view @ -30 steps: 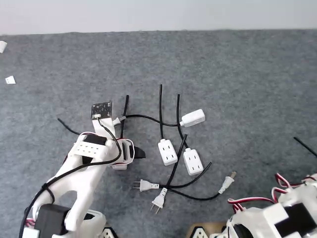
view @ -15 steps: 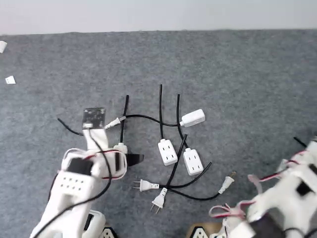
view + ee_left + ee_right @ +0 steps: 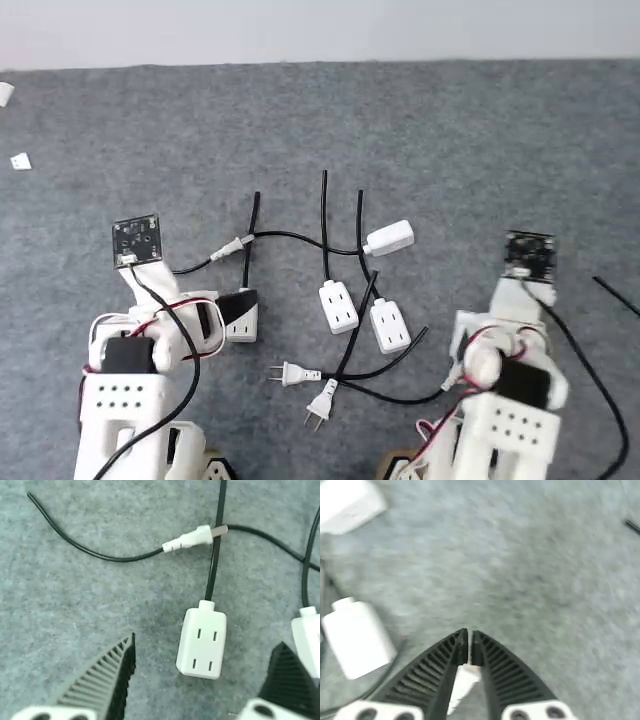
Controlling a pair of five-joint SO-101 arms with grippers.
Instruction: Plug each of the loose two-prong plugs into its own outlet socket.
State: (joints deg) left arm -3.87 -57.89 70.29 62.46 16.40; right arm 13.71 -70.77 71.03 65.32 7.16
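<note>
Four white outlet sockets lie on the grey carpet: one [image 3: 338, 306] at centre, one [image 3: 390, 326] beside it, one [image 3: 390, 238] farther back, and one [image 3: 201, 645] lying between the spread fingers of my open left gripper [image 3: 207, 642]. Loose two-prong plugs on black cords rest at the front [image 3: 296, 375], just beside it [image 3: 320, 405], and at the back [image 3: 192, 537]. My right gripper [image 3: 468, 639] is shut, its tips hanging just over another white plug [image 3: 462, 680] on the carpet. In the high view my left gripper [image 3: 240, 310] sits over its socket.
Black cords [image 3: 350, 340] cross one another among the sockets. A loose cord end [image 3: 610, 290] lies at the right edge. Two small white scraps [image 3: 20, 160] lie far left. Open carpet stretches behind the sockets toward the wall.
My left gripper has drawn back to the left and now hangs over the leftmost socket. My right arm has swung in from the lower right to above the plug there.
</note>
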